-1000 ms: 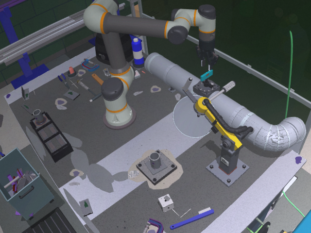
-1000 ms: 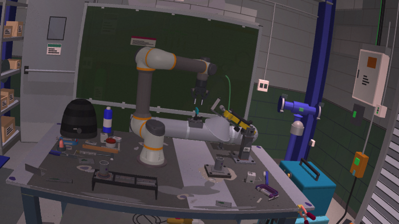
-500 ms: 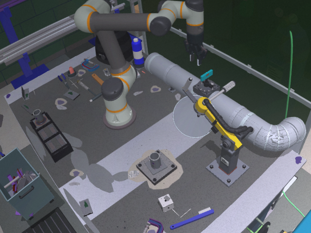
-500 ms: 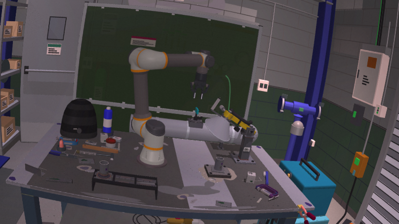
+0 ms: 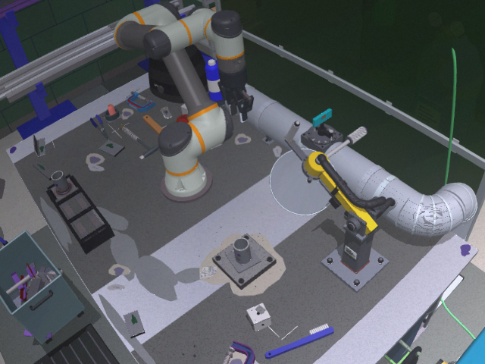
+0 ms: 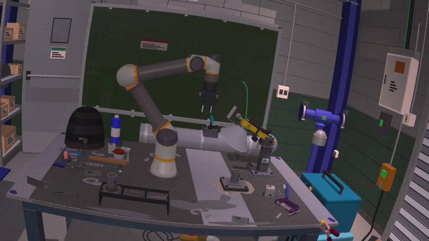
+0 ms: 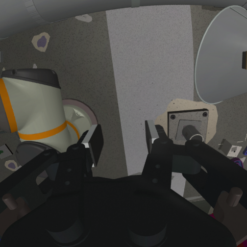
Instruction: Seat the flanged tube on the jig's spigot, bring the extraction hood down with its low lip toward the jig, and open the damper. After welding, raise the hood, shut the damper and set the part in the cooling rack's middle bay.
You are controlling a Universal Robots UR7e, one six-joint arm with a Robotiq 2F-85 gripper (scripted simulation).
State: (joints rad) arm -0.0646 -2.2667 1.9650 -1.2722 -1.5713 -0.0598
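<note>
The flanged tube (image 5: 59,181) (image 6: 111,180) stands upright in the end bay of the black cooling rack (image 5: 79,214) (image 6: 135,194) at the table's left. The jig (image 5: 243,260) (image 6: 234,181) (image 7: 188,128) sits mid-table with its bare spigot (image 5: 242,249) (image 7: 193,132) upright. The cone-shaped extraction hood (image 5: 298,182) (image 6: 236,138) (image 7: 223,58) hangs raised on its yellow arm (image 5: 341,191), and the damper's teal handle (image 5: 322,117) (image 6: 211,118) stands on the duct. My gripper (image 5: 240,106) (image 6: 207,106) (image 7: 121,139) hovers high over the table in front of the duct, left of the damper, open and empty.
Behind the work a grey duct (image 5: 352,172) runs along the table's back edge before a green screen. The hood's post (image 5: 355,250) is bolted right of the jig. Clamps, a blue brush (image 5: 299,342), a small box (image 5: 258,316) and hand tools lie scattered about.
</note>
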